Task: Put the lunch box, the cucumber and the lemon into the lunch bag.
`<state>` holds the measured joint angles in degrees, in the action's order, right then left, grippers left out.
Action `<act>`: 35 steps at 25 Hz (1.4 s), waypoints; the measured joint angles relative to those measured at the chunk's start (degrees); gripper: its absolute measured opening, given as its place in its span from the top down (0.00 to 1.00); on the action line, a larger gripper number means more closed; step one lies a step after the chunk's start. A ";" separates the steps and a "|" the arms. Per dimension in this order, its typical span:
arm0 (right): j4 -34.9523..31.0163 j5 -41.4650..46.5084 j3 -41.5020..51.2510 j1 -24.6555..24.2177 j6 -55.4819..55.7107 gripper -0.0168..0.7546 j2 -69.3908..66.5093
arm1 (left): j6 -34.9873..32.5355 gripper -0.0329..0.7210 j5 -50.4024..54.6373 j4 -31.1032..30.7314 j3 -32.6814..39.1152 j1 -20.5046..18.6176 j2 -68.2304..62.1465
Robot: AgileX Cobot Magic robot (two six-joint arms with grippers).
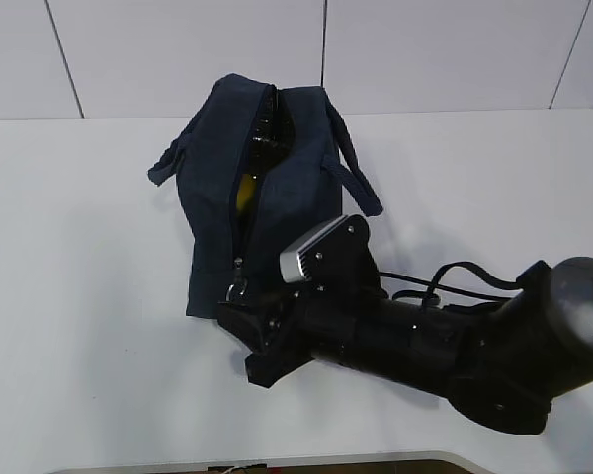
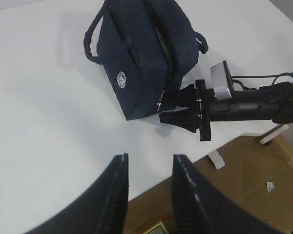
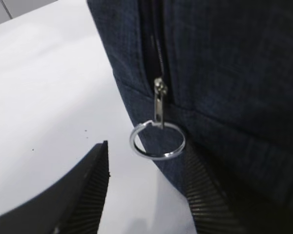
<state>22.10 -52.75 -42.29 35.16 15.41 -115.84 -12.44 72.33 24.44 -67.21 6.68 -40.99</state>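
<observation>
Plainly, we see our right gripper (image 3: 146, 190) jaws released around the lunch bag's (image 2: 136, 73) ring pull (image 3: 157, 141), left gripper (image 2: 149, 187) jaws released, round white logo (image 2: 121, 78) unreadable.

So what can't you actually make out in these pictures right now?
- Lunch bag contents: the exterior view shows only a yellow sliver through the zipper gap; the fabric hides the rest.
- Lunch box and cucumber: not identifiable in any view.
- Left gripper: missing from the exterior view; the wrist view's bottom edge crops it.
</observation>
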 joint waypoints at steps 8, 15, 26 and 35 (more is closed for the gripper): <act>2.27 -1.89 -1.50 0.00 0.00 0.45 -0.91 | 0.00 0.67 0.00 0.00 0.00 0.00 0.00; 2.53 -2.65 -2.20 0.00 0.13 0.45 -2.30 | 0.00 0.67 0.00 0.00 0.00 0.00 0.00; 2.53 -3.06 -2.20 0.00 0.17 0.45 -2.66 | 0.00 0.67 0.00 0.00 0.00 0.00 0.00; 0.55 -3.06 -2.20 0.00 0.26 0.55 -2.87 | 0.00 0.67 0.00 0.00 0.00 0.00 0.00</act>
<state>22.66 -55.80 -44.48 35.16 15.67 -118.71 -12.44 72.33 24.44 -67.21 6.68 -40.99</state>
